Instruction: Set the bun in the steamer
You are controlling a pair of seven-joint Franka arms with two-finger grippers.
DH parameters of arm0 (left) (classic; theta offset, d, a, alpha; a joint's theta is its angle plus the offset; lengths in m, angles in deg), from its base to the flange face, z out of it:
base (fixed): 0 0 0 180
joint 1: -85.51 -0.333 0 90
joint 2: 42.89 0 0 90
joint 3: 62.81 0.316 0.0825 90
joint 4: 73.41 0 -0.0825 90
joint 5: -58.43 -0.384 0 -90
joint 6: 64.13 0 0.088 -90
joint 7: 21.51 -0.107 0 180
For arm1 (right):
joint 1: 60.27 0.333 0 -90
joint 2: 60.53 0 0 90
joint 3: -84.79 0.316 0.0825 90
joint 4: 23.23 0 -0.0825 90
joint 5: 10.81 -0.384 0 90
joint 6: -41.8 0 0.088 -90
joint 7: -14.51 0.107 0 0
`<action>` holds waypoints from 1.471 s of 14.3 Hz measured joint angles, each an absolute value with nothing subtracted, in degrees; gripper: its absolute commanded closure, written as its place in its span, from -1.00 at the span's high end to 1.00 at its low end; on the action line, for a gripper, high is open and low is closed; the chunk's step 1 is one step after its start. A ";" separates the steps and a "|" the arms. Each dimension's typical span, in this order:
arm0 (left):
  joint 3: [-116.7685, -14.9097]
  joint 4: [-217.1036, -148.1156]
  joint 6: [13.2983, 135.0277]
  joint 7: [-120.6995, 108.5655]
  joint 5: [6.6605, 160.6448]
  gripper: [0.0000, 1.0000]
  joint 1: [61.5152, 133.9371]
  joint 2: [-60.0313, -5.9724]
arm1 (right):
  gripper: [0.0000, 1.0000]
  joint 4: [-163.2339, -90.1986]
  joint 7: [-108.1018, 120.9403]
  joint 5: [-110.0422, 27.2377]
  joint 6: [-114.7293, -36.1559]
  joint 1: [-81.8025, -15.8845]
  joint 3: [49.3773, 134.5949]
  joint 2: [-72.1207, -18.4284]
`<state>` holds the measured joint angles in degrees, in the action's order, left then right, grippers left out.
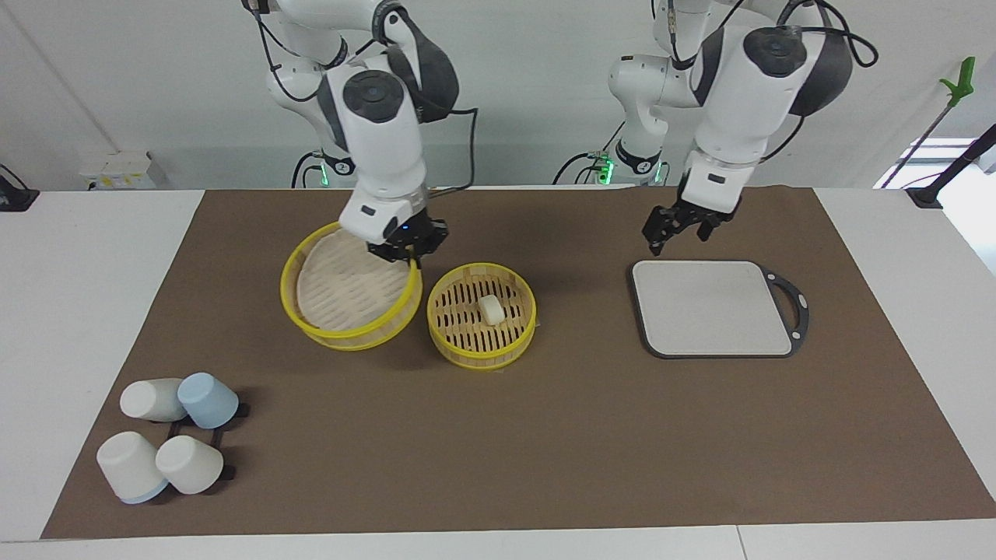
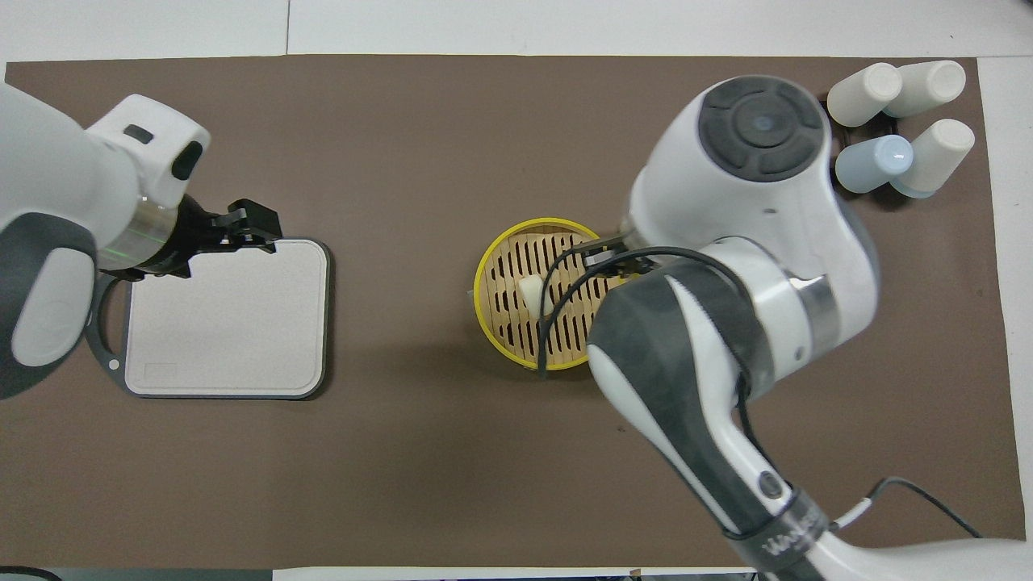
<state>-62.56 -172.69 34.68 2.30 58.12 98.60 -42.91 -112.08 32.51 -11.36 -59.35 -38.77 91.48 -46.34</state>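
in the facing view, the small cream-white oblong bun point(image 1: 489, 309) is seen lying on the slatted floor of the round yellow-rimmed bamboo steamer basket point(image 1: 482, 349). the matching yellow-rimmed woven lid point(image 1: 348, 292) is held tilted by the clamped right gripper point(image 1: 406, 253), just beside the basket. the left gripper point(image 1: 681, 227), empty with fingers spread wide, is hung over the grey rectangular board point(image 1: 712, 308).

in the overhead view, the basket point(image 2: 492, 258) is partly covered by the right arm; the bun point(image 2: 533, 290) is seen inside.
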 measured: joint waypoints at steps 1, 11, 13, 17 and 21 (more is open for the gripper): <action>-62.48 -172.69 33.96 -1.79 58.20 1.00 96.23 -43.15 | -1.00 -109.57 35.31 -11.40 -60.62 -36.34 91.51 -43.83; -62.34 -169.48 27.34 -14.17 58.30 1.00 90.13 -44.04 | -1.00 -107.07 37.32 -11.38 -69.23 -24.93 91.09 -34.03; -62.19 -168.84 26.05 -14.28 58.30 1.00 90.13 -44.60 | -1.00 -108.41 37.32 -11.02 -70.39 -24.96 90.80 -34.03; -62.03 -168.78 23.25 -16.68 58.30 1.00 90.04 -46.47 | -1.00 -111.53 37.32 -9.90 -72.89 -24.96 90.76 -34.52; -62.02 -168.79 22.89 -17.24 58.30 1.00 89.71 -46.67 | -1.00 -113.83 37.77 -9.41 -74.43 -24.31 90.78 -35.68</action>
<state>-62.02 -168.79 22.89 -17.24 58.30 89.71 -46.67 -113.83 37.77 -9.41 -74.43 -24.31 90.78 -35.68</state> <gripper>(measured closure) 0.000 0.907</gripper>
